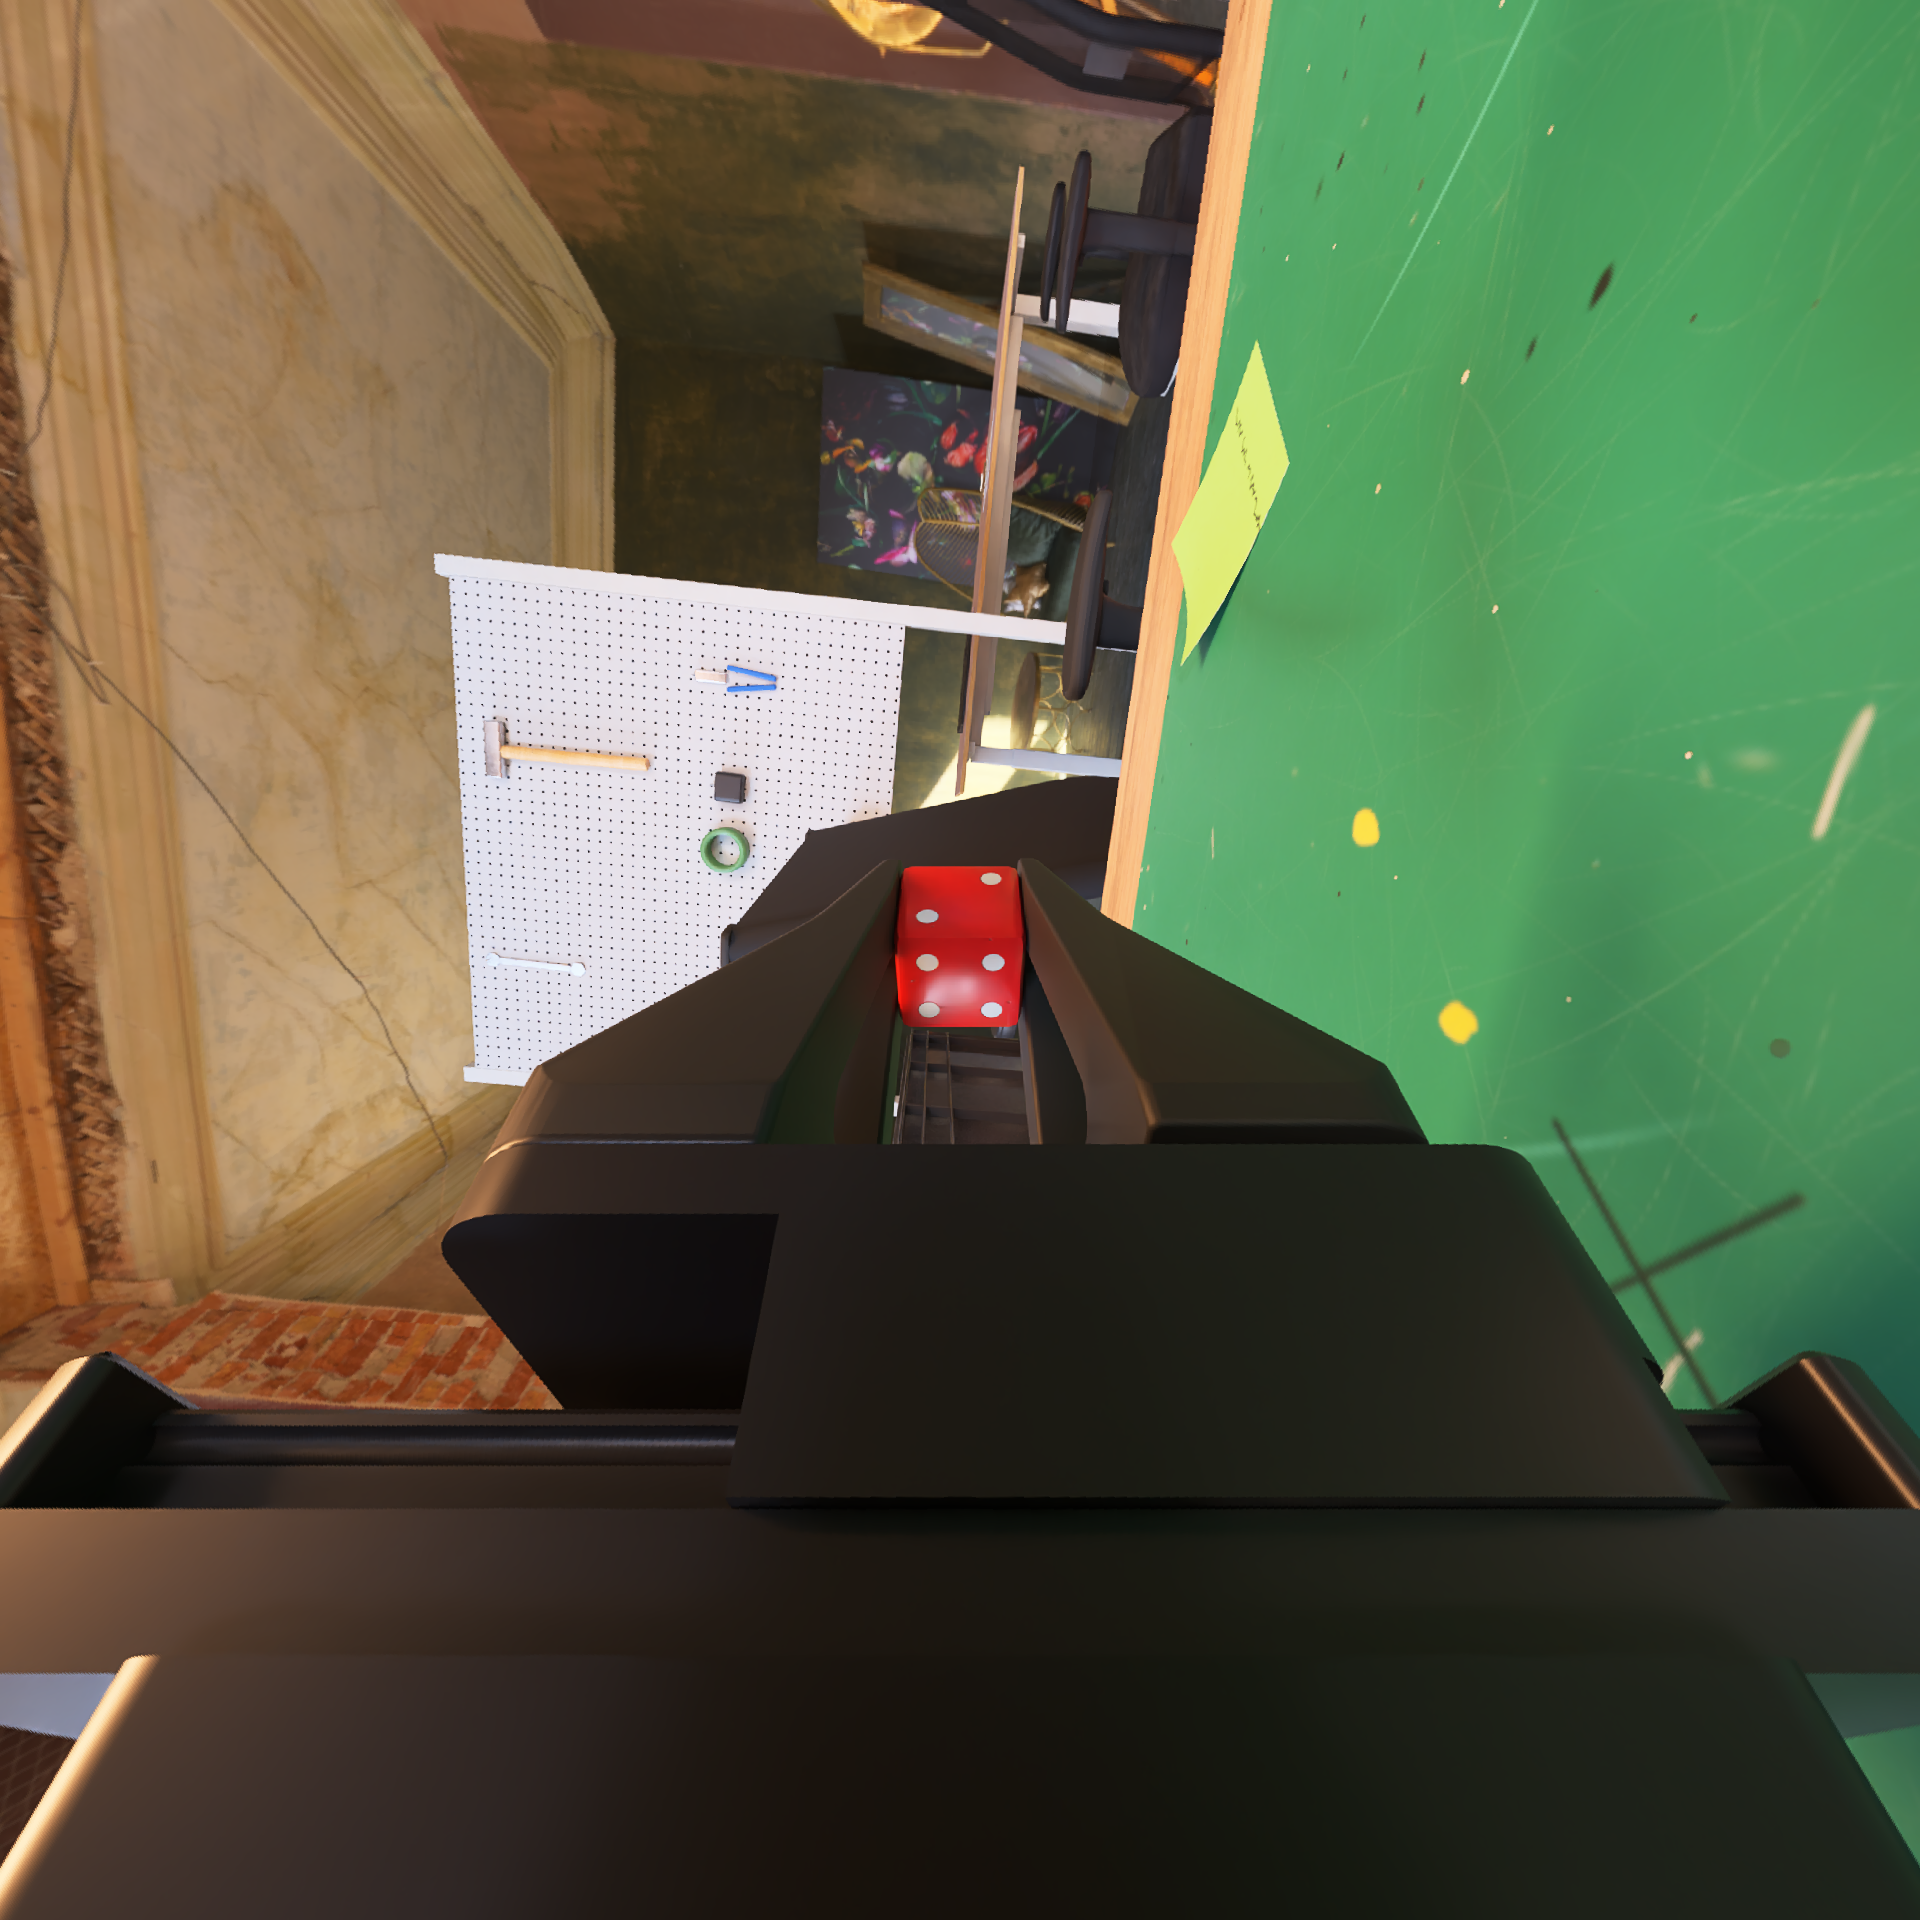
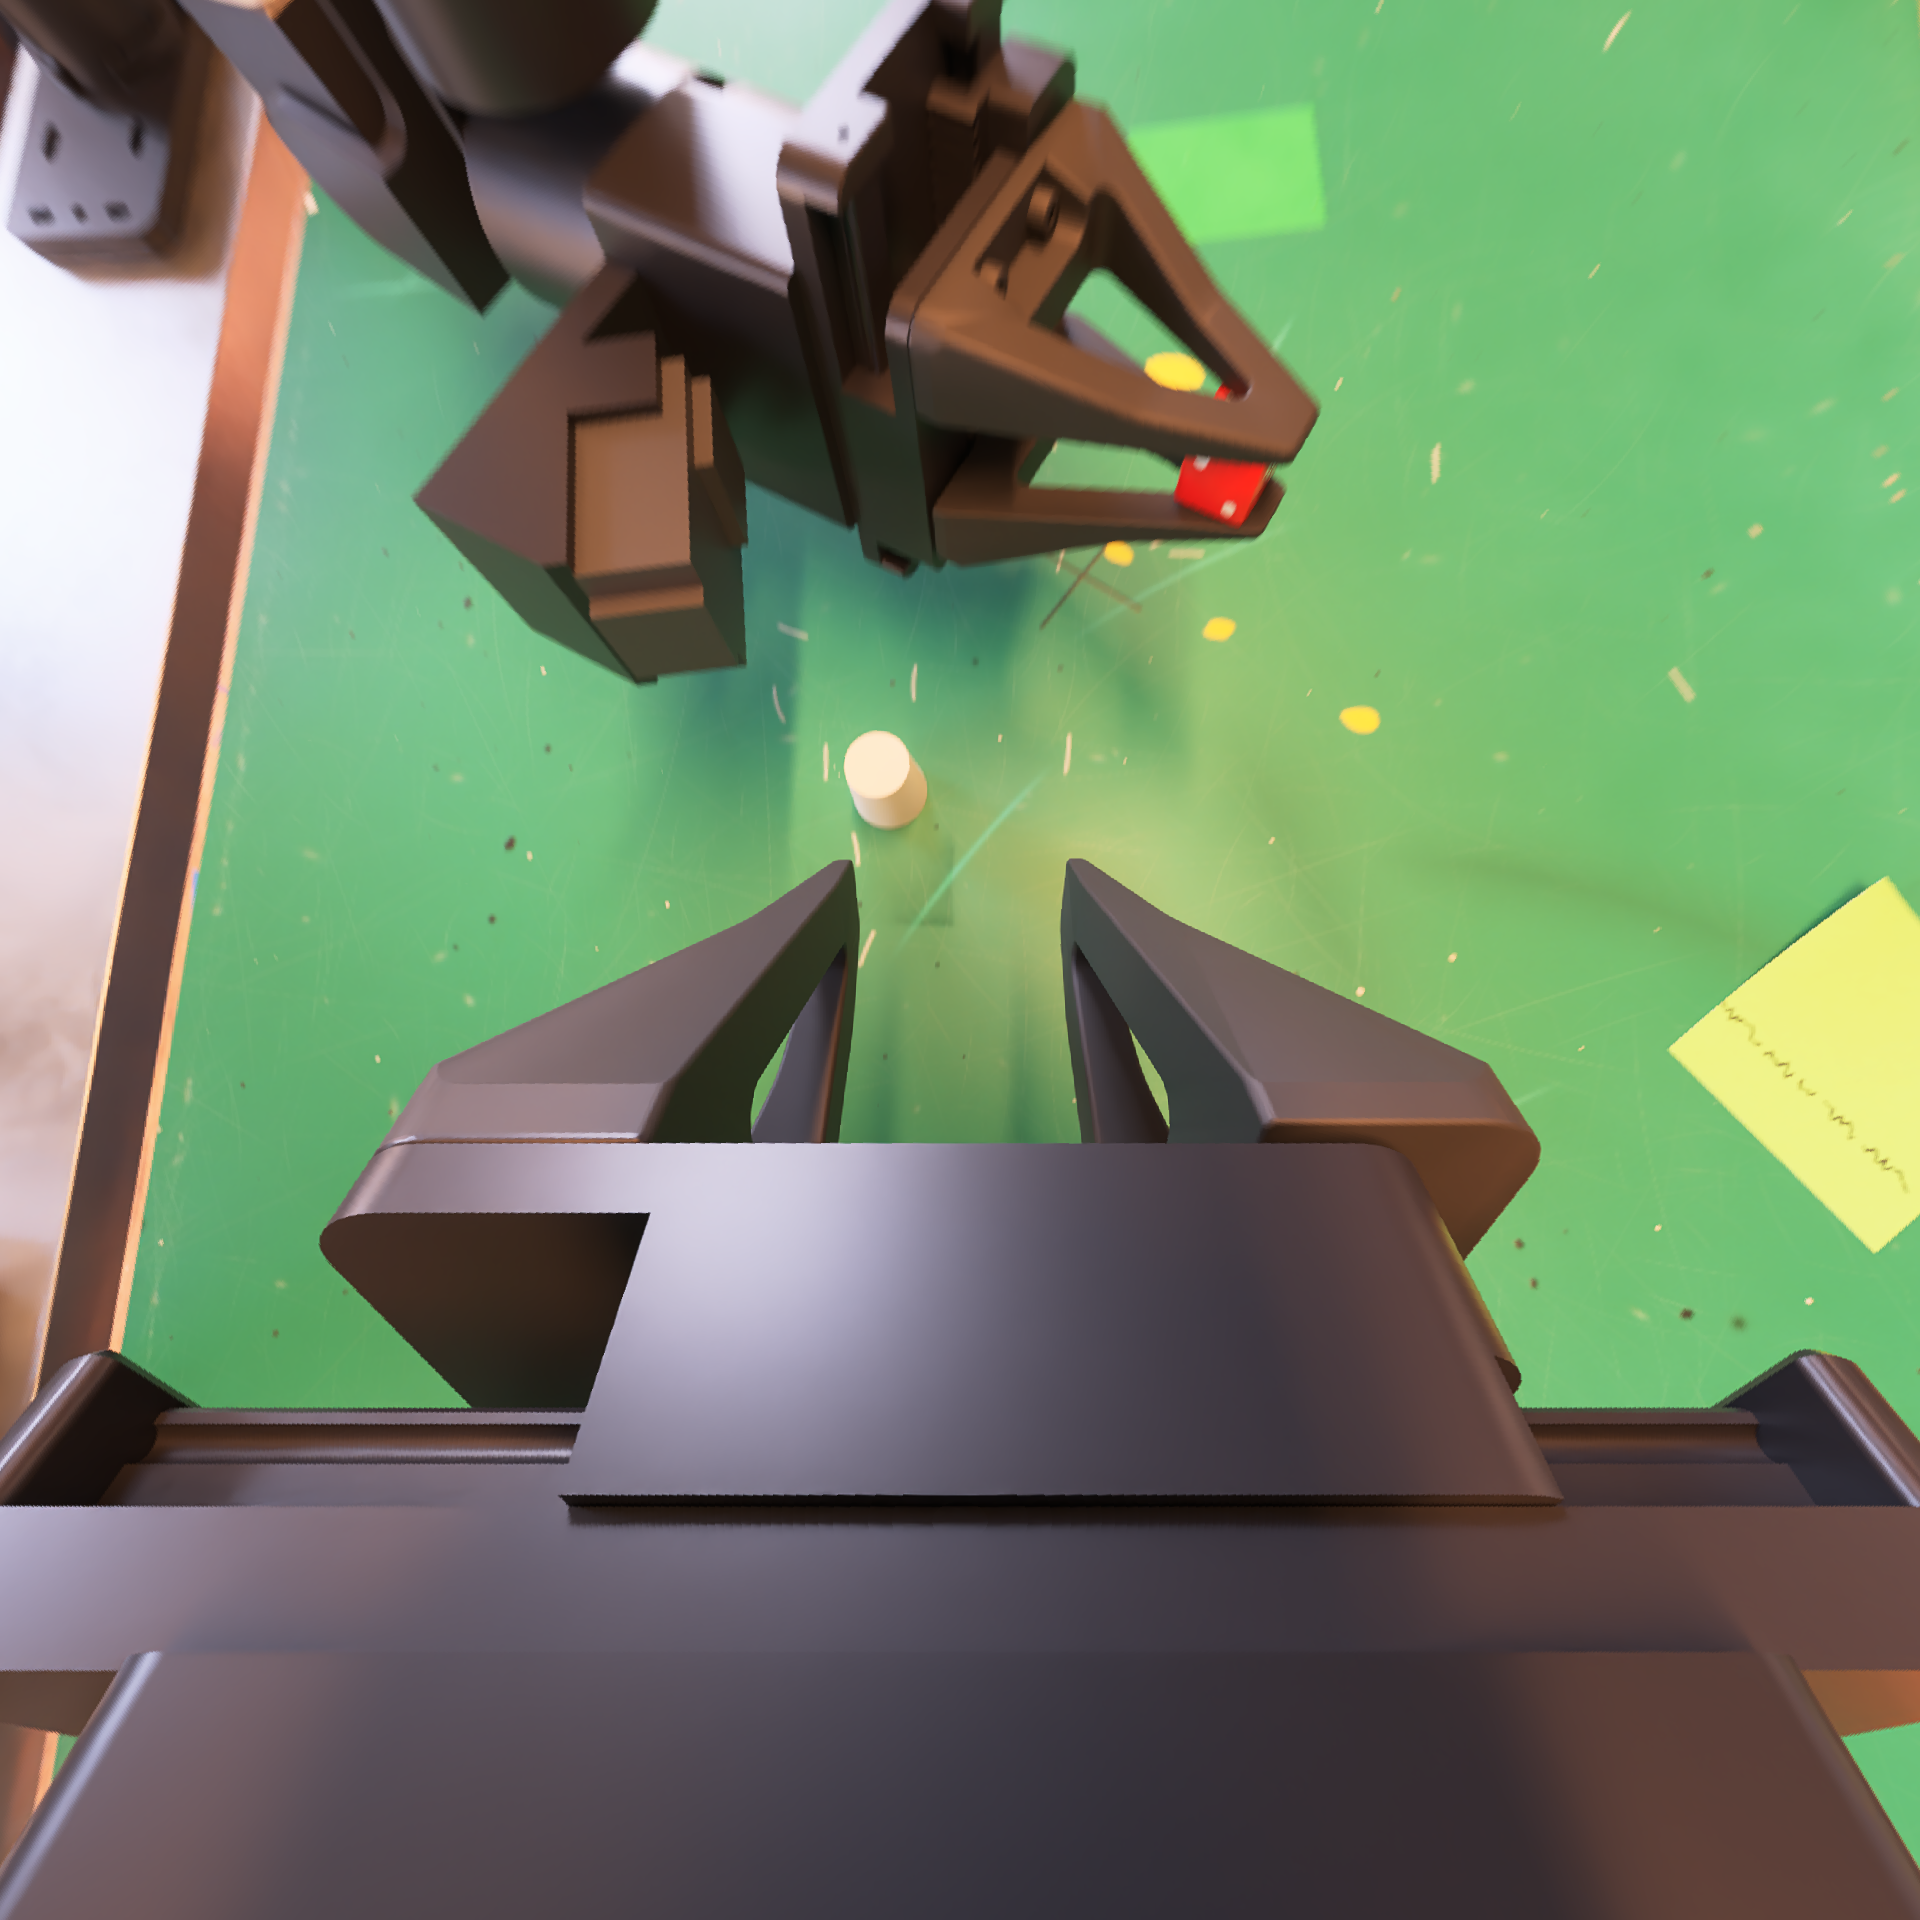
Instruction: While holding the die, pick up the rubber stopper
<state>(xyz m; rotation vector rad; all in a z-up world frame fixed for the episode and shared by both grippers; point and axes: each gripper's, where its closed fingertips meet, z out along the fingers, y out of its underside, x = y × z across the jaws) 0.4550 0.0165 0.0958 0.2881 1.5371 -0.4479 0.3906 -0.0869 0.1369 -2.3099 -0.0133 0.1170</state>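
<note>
Left gripper (image 1: 960, 940) clamps the red die (image 1: 958, 945) above a scuffed green mat (image 1: 1558, 623). Right gripper (image 2: 958, 883) hangs wide and empty. Cream stopper (image 2: 884, 778) stands on the mat, just beyond its fingertips. Yellow note (image 2: 1829, 1060) lies well apart. Pegboard (image 1: 623, 810) with hammer (image 1: 561, 754) stands before a marbled wall.

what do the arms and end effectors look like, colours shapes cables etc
Both end effectors, left and right, are matte black to dark grey with no markings or visible cables. Each has two angular, wedge-shaped fingers with triangular cut-outs, tapering to narrow tips and riding on a wide slotted rail. The blocky left arm body is equally dark.
</note>
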